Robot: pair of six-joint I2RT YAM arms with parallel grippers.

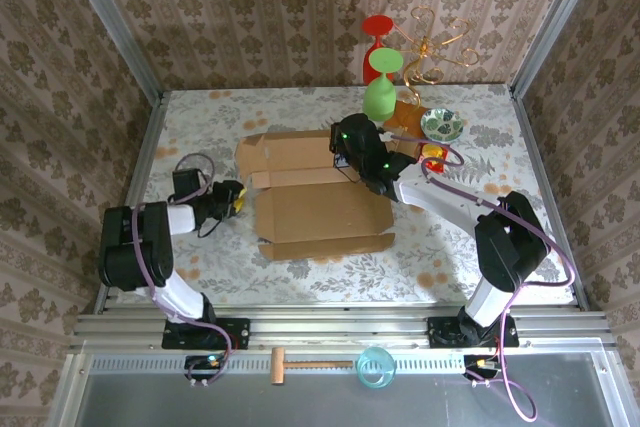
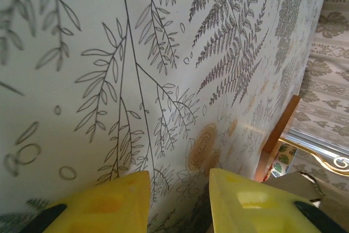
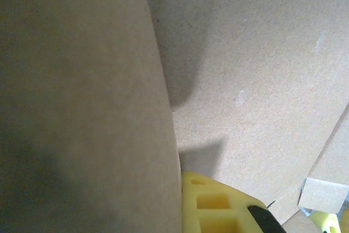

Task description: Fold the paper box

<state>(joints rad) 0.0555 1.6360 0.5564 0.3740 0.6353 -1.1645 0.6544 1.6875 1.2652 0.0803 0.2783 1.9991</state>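
Lying half-flat on bench [image 1: 200,122], paper box [image 1: 320,209] looks light, stiff, creased; pinch flap edge. Left tool [image 1: 237,197] wide, empty; right tool [image 1: 346,157] at rear flap [image 1: 290,152], grip unreadable.

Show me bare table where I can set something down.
Free: the strip of table nearer than the paper box, and the back-left corner beyond the left hand. Crowded: back right, around the green goblet and bowl.

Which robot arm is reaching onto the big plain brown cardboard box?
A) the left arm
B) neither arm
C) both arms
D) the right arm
D: the right gripper is on the big plain brown cardboard box, while the left gripper hangs over the flowery tablecloth beside it.
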